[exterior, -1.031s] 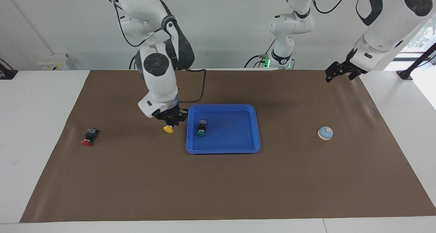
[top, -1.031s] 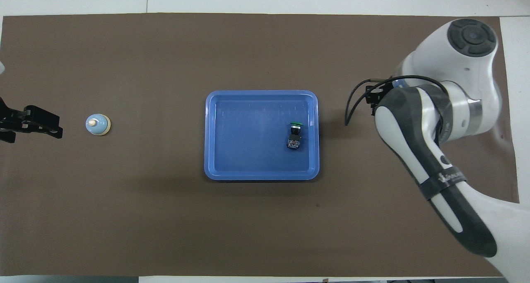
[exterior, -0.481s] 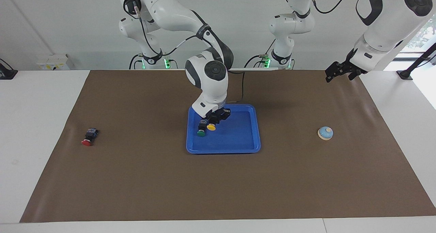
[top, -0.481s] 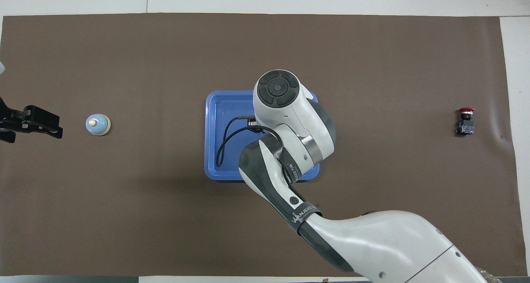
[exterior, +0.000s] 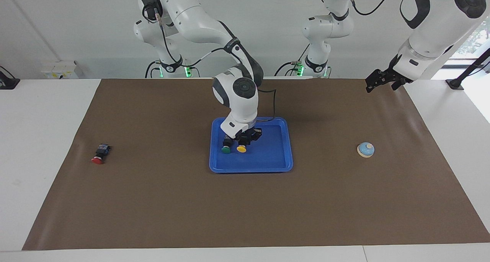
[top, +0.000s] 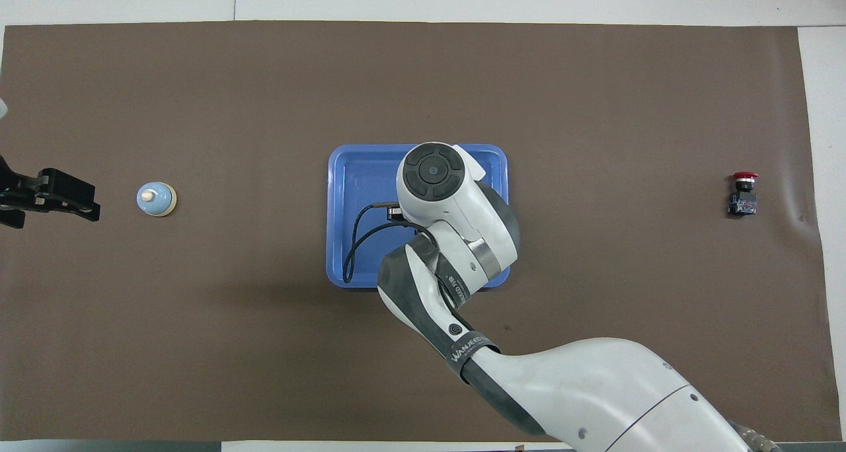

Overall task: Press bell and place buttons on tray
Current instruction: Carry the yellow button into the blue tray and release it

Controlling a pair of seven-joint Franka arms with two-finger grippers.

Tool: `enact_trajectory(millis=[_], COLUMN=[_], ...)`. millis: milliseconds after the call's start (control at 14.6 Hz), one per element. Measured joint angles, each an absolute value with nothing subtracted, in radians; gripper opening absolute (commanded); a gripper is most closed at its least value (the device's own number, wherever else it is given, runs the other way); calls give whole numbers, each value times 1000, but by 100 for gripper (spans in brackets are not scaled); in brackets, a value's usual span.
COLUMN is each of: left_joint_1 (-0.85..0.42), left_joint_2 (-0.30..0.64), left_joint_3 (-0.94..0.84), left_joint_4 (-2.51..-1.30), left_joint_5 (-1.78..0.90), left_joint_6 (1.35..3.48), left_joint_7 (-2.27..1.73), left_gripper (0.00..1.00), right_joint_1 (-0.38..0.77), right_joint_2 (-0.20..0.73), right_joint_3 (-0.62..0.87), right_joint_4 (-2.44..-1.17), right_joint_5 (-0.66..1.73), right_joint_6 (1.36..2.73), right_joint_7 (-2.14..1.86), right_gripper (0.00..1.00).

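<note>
The right gripper (exterior: 245, 141) has its jaws closed on the yellow button (exterior: 241, 148), low in the blue tray (exterior: 271, 164), beside the green button (exterior: 226, 149). The left gripper (exterior: 377, 81) waits with open jaws.

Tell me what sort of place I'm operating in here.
Most likely a robotics lab bench: two arms mounted at a white table covered by a brown mat, plain white wall, and staged props only, a blue tray, push buttons and a small bell.
</note>
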State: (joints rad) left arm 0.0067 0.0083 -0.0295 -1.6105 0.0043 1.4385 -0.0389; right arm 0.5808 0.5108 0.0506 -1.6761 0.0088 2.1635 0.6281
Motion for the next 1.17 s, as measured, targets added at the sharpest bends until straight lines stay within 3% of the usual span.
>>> enact_trajectory(millis=[275,344,412,481,824,1168], left_joint_1=[7,7,7,7,7,7], left_joint_2=[8,8,8,8,8,8], left_joint_3=[-30,-30,-30,-30,-30,-30], left_joint_4=[-1610,-1610,-1610,-1610,-1610,-1610], left_joint_5=[4,4,4,4,4,4], left_joint_6=[1439,1439,1439,1439,1439,1439], left_joint_7=[-39,-39,-39,-39,-39,-39], left_gripper=[100,100,100,100,100,100], right_joint_1=[608,612,615,617,616,531], right_joint_2=[493,491,489,487,477,403], right_joint_3=[52,52,53,53,49,25], right_joint_4=[-1713,-1718,-1722,-1727,-1729,-1679], right_joint_5=[9,9,9,9,10,10], right_joint_6=[2198,2202,2202,2203,2192,2036], right_joint_7=[628,628,628,628,645,681], right_gripper=[0,13,65,100,100,100])
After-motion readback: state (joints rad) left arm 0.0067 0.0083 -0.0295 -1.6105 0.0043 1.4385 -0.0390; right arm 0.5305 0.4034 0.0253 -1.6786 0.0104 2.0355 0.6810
